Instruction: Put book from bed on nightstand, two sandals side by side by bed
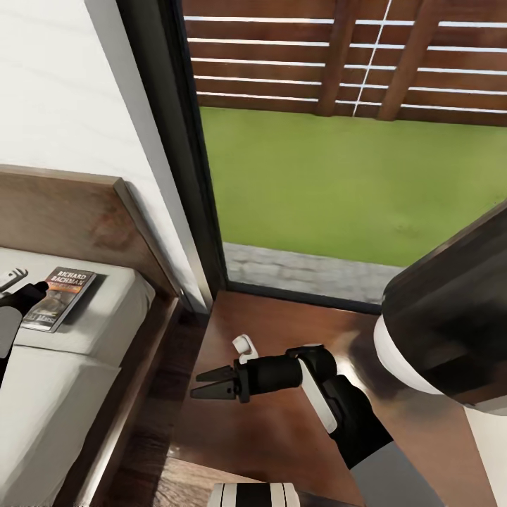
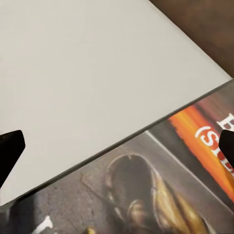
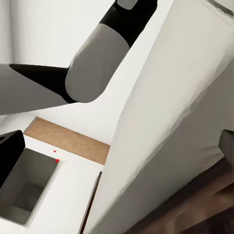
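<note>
Right hand (image 1: 204, 384): hovered over the nightstand (image 1: 282, 436), fingers apart, nothing held.
Left hand (image 2: 117, 146): spread wide just above the book (image 2: 161, 185).
Book: lay flat on the bed (image 1: 84, 331), near the headboard (image 1: 63, 211).

At the head view's left edge, the left gripper (image 1: 21, 292) is cut off, its black fingertip covering a corner of the dark paperback book (image 1: 60, 297). In the left wrist view the frame's lower right crops that book (image 2: 161, 185), truncating its white lettering. The pale grey mattress (image 1: 63, 366) runs off lower left.
</note>
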`<state>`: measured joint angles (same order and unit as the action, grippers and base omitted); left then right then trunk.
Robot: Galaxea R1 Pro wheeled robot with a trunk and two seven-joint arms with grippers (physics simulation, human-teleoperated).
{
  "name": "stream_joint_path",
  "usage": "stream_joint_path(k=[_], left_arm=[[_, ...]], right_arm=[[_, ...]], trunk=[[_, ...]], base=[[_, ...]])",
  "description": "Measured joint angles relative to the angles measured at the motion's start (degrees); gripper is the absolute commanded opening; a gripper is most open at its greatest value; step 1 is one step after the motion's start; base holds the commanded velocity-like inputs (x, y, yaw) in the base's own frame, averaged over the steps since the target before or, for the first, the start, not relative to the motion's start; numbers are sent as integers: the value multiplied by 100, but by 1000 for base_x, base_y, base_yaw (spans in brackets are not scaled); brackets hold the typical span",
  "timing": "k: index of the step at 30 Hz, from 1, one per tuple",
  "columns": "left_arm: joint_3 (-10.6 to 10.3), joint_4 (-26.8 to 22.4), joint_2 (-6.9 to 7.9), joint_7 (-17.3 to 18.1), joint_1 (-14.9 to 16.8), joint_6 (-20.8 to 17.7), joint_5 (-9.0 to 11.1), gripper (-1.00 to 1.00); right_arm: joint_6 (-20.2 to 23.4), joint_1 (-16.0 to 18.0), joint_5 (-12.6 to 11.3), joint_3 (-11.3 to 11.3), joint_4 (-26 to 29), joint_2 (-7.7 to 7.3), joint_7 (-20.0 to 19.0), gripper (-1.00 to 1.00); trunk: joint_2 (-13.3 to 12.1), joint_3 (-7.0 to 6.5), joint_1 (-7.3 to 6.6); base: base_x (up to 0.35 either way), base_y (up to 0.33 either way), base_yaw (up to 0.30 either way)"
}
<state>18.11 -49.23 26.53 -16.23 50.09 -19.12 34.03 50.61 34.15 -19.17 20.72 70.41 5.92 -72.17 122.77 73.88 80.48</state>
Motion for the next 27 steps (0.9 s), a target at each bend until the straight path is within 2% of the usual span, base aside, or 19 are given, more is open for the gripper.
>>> stream_joint_path(k=[27], left_arm=[[-6, 3, 0, 3, 0, 9, 0, 100]], right_arm=[[0, 0, -1, 1, 1, 1, 0, 100]], trunk=[[80, 36, 44]], base=[[0, 0, 0]])
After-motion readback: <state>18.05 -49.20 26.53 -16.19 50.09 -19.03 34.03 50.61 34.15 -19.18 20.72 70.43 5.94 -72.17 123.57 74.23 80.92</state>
